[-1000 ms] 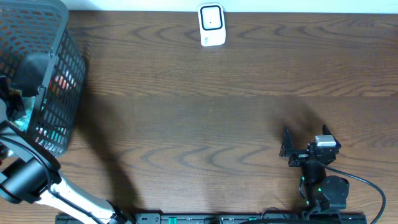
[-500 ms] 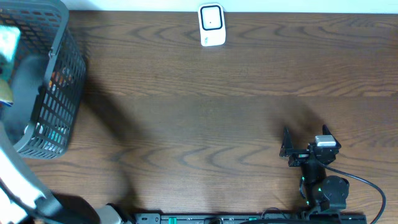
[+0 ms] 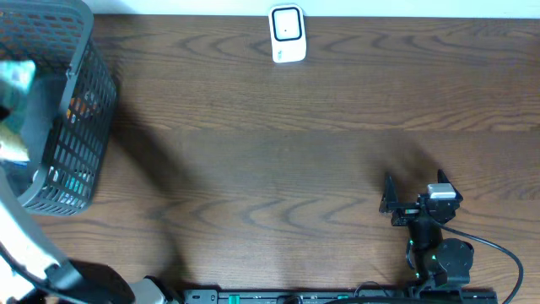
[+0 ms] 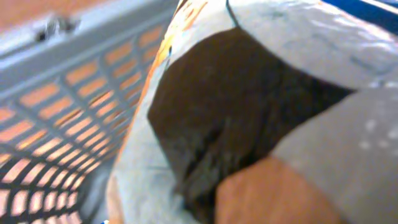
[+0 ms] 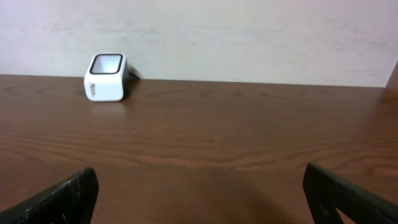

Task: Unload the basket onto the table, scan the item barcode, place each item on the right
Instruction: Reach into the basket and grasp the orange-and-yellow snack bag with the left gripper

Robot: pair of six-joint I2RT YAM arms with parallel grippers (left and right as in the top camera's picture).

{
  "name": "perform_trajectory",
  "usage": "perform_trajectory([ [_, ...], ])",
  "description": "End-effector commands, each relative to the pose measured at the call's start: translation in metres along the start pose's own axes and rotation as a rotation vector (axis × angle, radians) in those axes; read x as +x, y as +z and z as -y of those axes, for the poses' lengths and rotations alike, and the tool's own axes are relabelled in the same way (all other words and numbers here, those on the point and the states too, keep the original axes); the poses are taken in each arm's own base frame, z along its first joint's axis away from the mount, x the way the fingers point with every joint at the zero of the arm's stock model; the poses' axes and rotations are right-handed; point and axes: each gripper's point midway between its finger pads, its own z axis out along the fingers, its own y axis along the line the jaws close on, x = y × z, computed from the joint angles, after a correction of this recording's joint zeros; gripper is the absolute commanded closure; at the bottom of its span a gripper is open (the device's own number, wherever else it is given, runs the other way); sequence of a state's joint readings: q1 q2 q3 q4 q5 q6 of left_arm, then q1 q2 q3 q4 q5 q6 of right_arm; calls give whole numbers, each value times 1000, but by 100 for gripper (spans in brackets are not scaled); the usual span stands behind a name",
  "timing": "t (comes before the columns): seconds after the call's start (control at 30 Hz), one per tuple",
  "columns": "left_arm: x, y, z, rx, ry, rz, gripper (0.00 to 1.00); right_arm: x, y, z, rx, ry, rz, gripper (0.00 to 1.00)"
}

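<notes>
The left jaws are pinched shut on a packet (image 4: 249,112). It sits so close to the wrist camera that it fills the view as a blur of dark brown, white and orange, and it hides the fingers themselves. Beside it is the grey mesh wall of the basket (image 3: 84,101). From above, the packet is a pale, smeared patch over the basket's open top, at the far left end of the counter (image 3: 278,152). The left arm (image 3: 25,245) runs up to it from the near left corner, out of focus. A few coloured things show through the mesh, too unclear to name.

The right jaws stand wide open with nothing between them, and the dark fingertips (image 5: 65,196) sit in the bottom corners of the wrist view. They are well above the bare wood on the right, close to the near edge.

The white scanner (image 3: 287,34) stands at the back edge of the counter, about midway along, its dark window facing up. It is well apart from both arms and from the packet.
</notes>
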State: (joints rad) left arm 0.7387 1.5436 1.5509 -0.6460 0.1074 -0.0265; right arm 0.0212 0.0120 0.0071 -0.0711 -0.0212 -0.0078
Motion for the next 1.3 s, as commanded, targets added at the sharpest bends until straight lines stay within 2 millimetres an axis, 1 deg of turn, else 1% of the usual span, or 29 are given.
perform_trajectory([
  [0.0, 10, 25, -20, -100, 78, -61, 92, 0, 0, 2, 10, 11, 0, 1],
  [0.13, 37, 63, -23, -102, 78, -165, 92, 0, 0, 2, 10, 11, 0, 1],
  [0.23, 63, 88, -26, -106, 78, -263, 91, 0, 0, 2, 10, 11, 0, 1],
  [0.27, 72, 95, -27, -107, 78, -295, 85, 0, 0, 2, 10, 11, 0, 1],
  [0.3, 82, 102, -28, -108, 78, -327, 77, 0, 0, 2, 10, 11, 0, 1],
  [0.4, 103, 117, -31, -112, 77, -400, 69, 0, 0, 2, 10, 11, 0, 1],
  [0.43, 108, 120, -31, -114, 78, -418, 62, 0, 0, 2, 10, 11, 0, 1],
  [0.47, 112, 122, -32, -114, 77, -431, 52, 0, 0, 2, 10, 11, 0, 1],
  [0.5, 114, 123, -32, -115, 77, -440, 49, 0, 0, 2, 10, 11, 0, 1],
  [0.8, 123, 118, -36, -131, 89, -480, 48, 0, 0, 2, 10, 11, 0, 1],
  [0.9, 127, 116, -43, -169, 110, -501, 40, 0, 0, 2, 10, 11, 0, 1],
  [0.93, 129, 116, -45, -180, 116, -508, 35, 0, 0, 2, 10, 10, 0, 1],
  [1.0, 135, 119, -47, -184, 130, -533, 29, 0, 0, 2, 10, 11, 0, 1],
  [1.07, 143, 123, -48, -181, 141, -558, 26, 0, 0, 2, 10, 11, 0, 1],
  [1.17, 157, 132, -50, -182, 141, -597, 25, 0, 0, 2, 10, 11, 0, 1],
  [1.2, 160, 134, -50, -182, 142, -608, 29, 0, 0, 2, 10, 11, 0, 1],
  [1.23, 163, 136, -51, -182, 141, -615, 38, 0, 0, 2, 10, 11, 0, 1],
  [1.27, 164, 137, -51, -183, 141, -619, 50, 0, 0, 2, 10, 11, 0, 1],
])
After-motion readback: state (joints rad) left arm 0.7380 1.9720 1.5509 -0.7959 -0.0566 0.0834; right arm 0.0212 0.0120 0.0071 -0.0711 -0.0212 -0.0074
